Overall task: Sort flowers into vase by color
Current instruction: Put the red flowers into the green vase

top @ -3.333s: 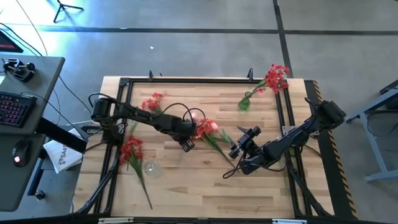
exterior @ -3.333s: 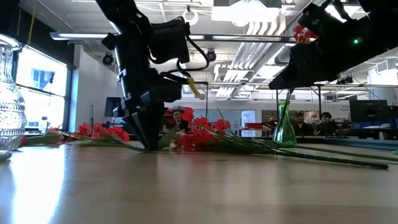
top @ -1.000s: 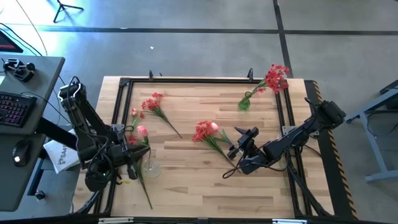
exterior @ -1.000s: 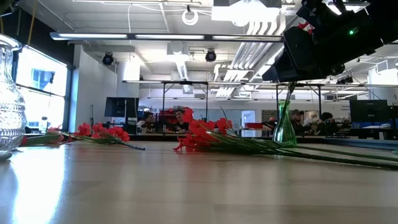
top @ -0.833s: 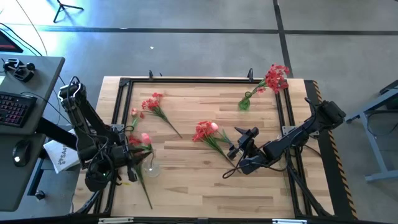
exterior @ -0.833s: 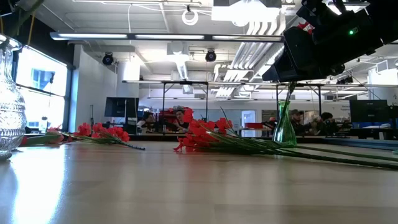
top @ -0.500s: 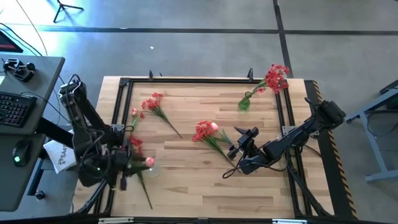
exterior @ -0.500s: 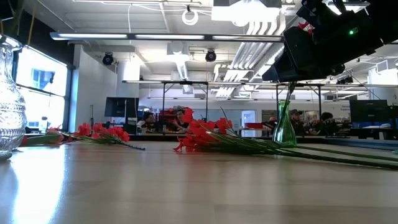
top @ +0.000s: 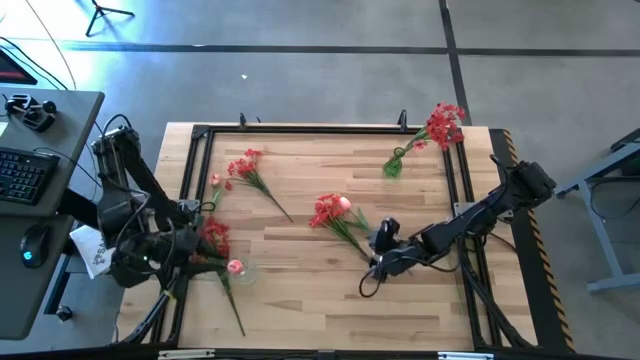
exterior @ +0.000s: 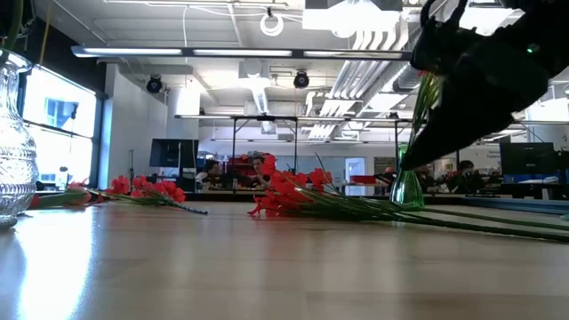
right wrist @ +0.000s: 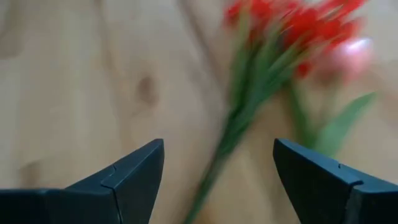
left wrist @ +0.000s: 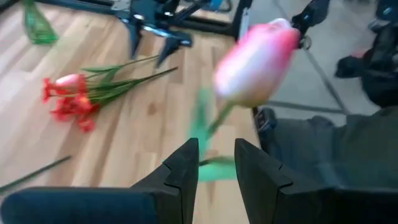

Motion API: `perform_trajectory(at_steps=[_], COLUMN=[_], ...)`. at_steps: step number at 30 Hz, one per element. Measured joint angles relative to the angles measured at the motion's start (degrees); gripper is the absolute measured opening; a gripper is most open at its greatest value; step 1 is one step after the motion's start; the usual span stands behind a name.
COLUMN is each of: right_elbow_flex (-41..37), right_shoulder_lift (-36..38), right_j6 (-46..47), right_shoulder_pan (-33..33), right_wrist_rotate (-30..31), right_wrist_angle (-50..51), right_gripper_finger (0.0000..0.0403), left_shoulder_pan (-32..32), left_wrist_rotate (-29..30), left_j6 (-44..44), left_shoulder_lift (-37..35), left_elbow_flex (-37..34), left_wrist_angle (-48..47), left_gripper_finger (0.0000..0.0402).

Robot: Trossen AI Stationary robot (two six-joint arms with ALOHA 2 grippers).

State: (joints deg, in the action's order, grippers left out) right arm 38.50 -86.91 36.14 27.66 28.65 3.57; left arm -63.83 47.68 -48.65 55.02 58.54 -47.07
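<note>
Left claw (left wrist: 214,163): at the tabletop's left edge, its two dark fingers a narrow gap apart with the thin green stem of a single pink tulip-like bud (left wrist: 256,60) running between them; whether they pinch or merely flank it cannot be told.
Pink bud: just ahead of the left claw's tips, over the clear cut-glass vase (top: 240,270) in the high view.
Right claw (right wrist: 217,168): fingers spread well apart but not fully, holding nothing, poised low over the light wooden tabletop (top: 300,290).
Central bunch (top: 335,215): bushy red blossoms on green stems with one pink bud among them, lying just ahead of the right claw, stems pointing toward it.
Other flowers: a red cluster (top: 212,238) lying beside the left claw and the glass vase; a red-and-pink spray (top: 243,168) lying farther off, beyond that vase.
Green glass vase (top: 393,163): well beyond the right claw, with red blossoms (top: 441,122) standing in it.
Risk, left: if the stem is loosely held, the bud may tip out past the glass vase's rim or drop onto the red cluster.
Risk, right: the bunch's stems overlap, so a closing grasp could catch red and pink together and mix the colours.
Risk, vase: a long stem carried low could knock the slim green vase over.
</note>
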Motion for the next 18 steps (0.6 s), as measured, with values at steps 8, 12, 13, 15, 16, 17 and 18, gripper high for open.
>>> perform_trajectory(at_steps=[8, 12, 13, 15, 16, 17, 18], right_elbow_flex=[0.02, 0.02, 0.02, 0.03, 0.04, 0.07, 0.07], right_shoulder_lift=[4.64, 9.36, 10.35, 11.76, 12.22, 12.44, 12.40], right_j6=[6.92, 8.31, 8.57, 8.43, 8.41, 8.43, 8.53], right_shoulder_pan=[-1.07, -1.07, -1.05, -1.11, -1.33, -1.67, -2.18], right_wrist_rotate=[-12.21, -10.77, -9.34, -5.78, -4.18, -3.40, -3.58], right_wrist_angle=[7.28, 12.85, 13.69, 14.15, 14.00, 13.85, 13.47], right_gripper_finger=[0.0298, 0.0298, 0.0298, 0.0298, 0.0298, 0.0298, 0.0298], left_shoulder_pan=[1.35, 2.44, 2.78, 3.36, 3.65, 3.99, 4.36], left_wrist_rotate=[1.29, 1.50, 1.55, 1.83, 2.03, 2.50, 3.39], left_j6=[-2.51, -8.53, -10.30, -13.37, -14.55, -15.59, -16.38], left_shoulder_lift=[0.05, 0.09, 0.09, 0.09, 0.09, 0.09, 0.09], left_elbow_flex=[1.47, 1.47, 1.47, 1.47, 1.47, 1.47, 1.47], left_wrist_angle=[-8.46, -14.83, -16.29, -18.79, -19.92, -20.97, -21.86], left_gripper_finger=[0.0089, 0.0089, 0.0089, 0.0089, 0.0089, 0.0089, 0.0089])
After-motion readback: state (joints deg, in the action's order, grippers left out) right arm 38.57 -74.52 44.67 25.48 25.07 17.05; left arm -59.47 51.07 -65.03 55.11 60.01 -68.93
